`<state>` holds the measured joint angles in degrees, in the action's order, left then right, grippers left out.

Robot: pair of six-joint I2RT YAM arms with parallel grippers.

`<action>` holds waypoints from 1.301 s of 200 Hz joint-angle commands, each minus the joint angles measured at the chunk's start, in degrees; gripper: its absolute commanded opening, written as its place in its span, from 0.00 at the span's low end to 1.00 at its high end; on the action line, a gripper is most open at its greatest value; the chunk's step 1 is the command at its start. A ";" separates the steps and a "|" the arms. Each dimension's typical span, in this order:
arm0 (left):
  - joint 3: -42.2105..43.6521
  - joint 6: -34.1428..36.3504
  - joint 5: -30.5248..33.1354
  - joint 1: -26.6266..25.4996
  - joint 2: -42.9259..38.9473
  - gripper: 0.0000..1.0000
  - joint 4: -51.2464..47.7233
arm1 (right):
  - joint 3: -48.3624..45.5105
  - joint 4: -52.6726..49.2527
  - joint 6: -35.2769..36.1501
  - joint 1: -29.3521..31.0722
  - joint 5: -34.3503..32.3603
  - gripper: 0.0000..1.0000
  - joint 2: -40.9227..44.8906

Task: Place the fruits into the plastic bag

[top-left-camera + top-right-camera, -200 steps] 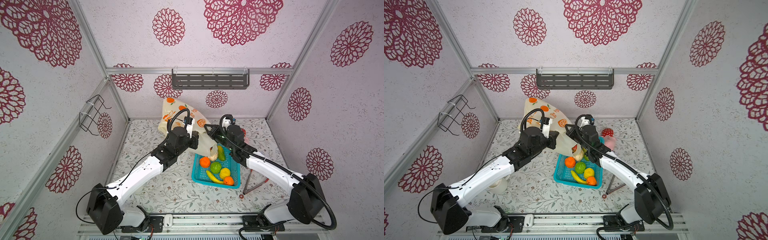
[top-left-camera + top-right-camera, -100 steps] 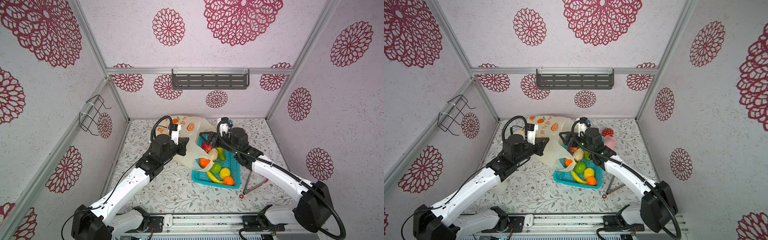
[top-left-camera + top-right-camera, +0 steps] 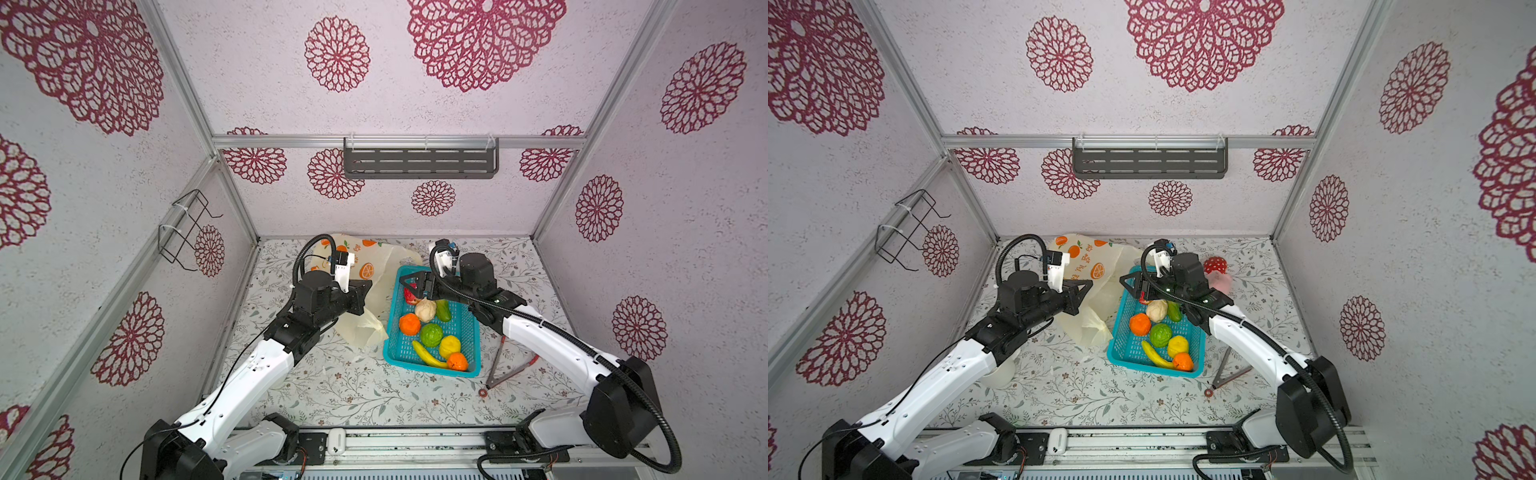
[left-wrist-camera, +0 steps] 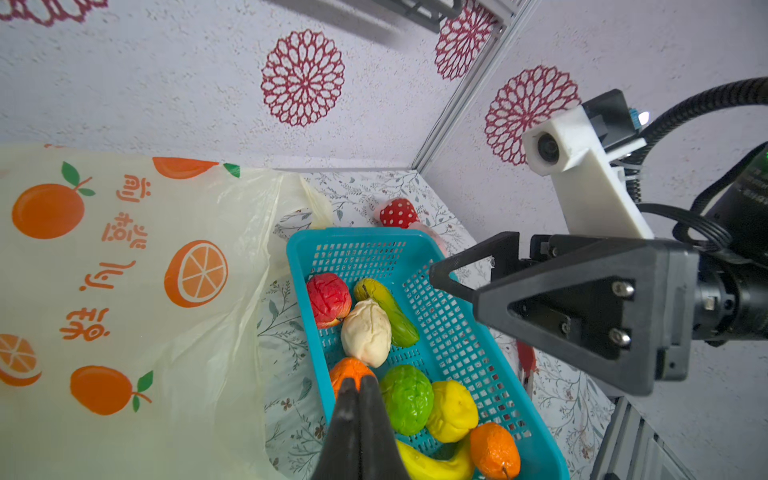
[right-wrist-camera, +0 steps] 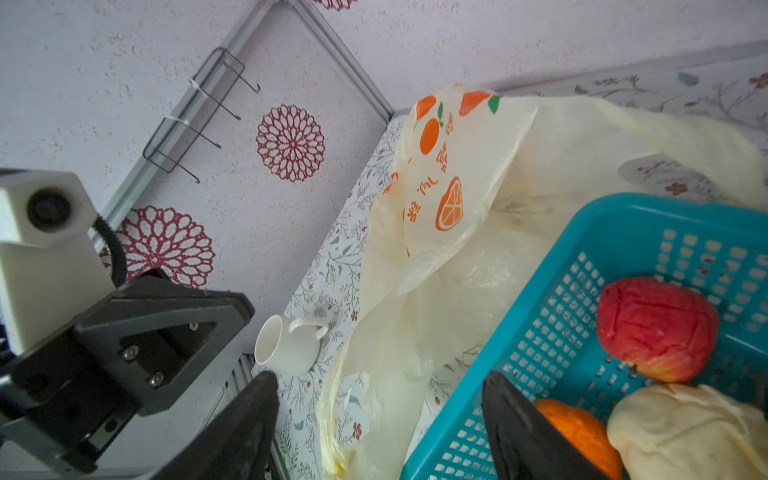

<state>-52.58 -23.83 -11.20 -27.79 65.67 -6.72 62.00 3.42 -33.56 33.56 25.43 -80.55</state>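
Flowered wallpaper closes in a leaf-printed tabletop [image 3: 353, 390], where the plastic bag [image 3: 376, 266] lies billowed and partly open just beside the teal basket [image 3: 391, 332], a handle loop [image 4: 314, 202] trailing past the basket's far corner. All the fruits [image 3: 432, 334] sit in the basket, none in the bag. The bag looks thin, limp and slippery, likely to collapse unless pinched at its mouth rim or a loop and lifted. The fruits look light and soft, and the wrinkled red apple [image 4: 329, 300] is best taken across its middle. The left gripper [image 4: 360, 380] hangs over the bag, jaws pressed together on nothing visible. The right gripper [image 5: 380, 376] hovers by the apple, jaws spread wide and empty.
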 commanded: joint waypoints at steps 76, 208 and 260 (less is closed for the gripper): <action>-26.12 14.22 26.82 -5.93 28.50 0.69 -21.02 | 0.19 -5.42 3.09 -2.50 -5.18 0.73 4.36; -28.34 11.53 38.87 -7.56 41.56 0.86 -20.88 | -3.42 -4.83 2.41 -7.37 -3.86 0.72 7.76; -25.95 10.17 37.41 -6.68 42.65 0.87 -20.83 | -3.13 -4.31 2.28 -7.57 -3.43 0.72 7.38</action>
<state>-80.16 -12.45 27.29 -35.35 106.80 -27.79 58.26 -2.85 -31.51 26.28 21.21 -74.43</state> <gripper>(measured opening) 0.867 0.717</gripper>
